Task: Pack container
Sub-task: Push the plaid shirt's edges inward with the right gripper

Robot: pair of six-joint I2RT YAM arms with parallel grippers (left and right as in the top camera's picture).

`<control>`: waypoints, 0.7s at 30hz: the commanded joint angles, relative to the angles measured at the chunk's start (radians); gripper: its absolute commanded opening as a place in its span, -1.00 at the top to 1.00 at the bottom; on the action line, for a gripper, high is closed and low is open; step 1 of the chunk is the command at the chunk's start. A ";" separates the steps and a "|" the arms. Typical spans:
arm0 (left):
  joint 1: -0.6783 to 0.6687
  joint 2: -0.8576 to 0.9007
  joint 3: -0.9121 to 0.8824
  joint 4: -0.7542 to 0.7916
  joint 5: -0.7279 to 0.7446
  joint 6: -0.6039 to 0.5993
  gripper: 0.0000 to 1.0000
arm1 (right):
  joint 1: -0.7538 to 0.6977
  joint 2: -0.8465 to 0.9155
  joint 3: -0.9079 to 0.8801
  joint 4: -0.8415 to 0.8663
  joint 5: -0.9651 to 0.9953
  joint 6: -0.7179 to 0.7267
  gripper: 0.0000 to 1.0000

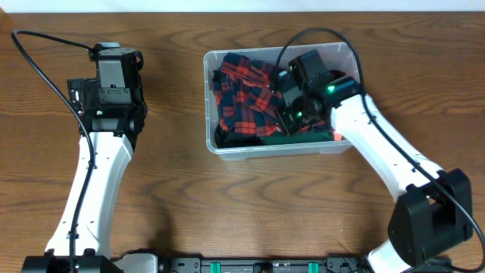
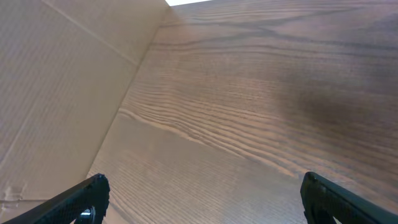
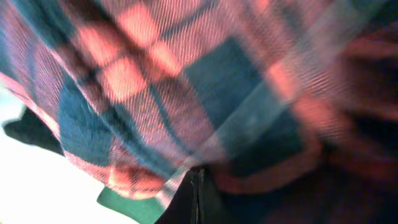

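The clear plastic container [image 1: 208, 114] stands on the wooden table right of centre. A red and dark blue plaid cloth [image 1: 246, 87] is bunched inside it. My right gripper [image 1: 292, 114] is down inside the container, shut on a fold of the plaid cloth [image 3: 186, 74], with its fingers [image 3: 198, 177] pressed together. A green piece [image 3: 124, 202] lies under the cloth. My left gripper [image 1: 115, 54] is open and empty over bare table far left of the container, and the left wrist view [image 2: 202, 186] shows its fingers spread wide.
Something green [image 1: 303, 136] and a small orange-red bit [image 1: 337, 136] lie at the container's near right side. A cardboard wall [image 2: 56, 81] rises along the table's left edge beside the left gripper. Black cables run from both arms.
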 commanded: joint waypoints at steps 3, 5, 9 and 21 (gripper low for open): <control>0.003 0.006 0.018 -0.003 -0.009 -0.001 -0.96 | -0.050 -0.080 0.059 -0.005 0.055 -0.009 0.97; 0.003 0.006 0.018 -0.003 -0.009 -0.001 -0.96 | -0.066 -0.082 0.058 -0.031 0.106 -0.009 0.97; 0.003 0.006 0.018 -0.003 -0.009 -0.001 -0.96 | -0.099 -0.069 0.057 -0.082 0.168 -0.010 0.97; 0.003 0.006 0.018 -0.003 -0.009 -0.001 -0.96 | -0.137 -0.060 -0.095 0.029 0.193 -0.008 0.94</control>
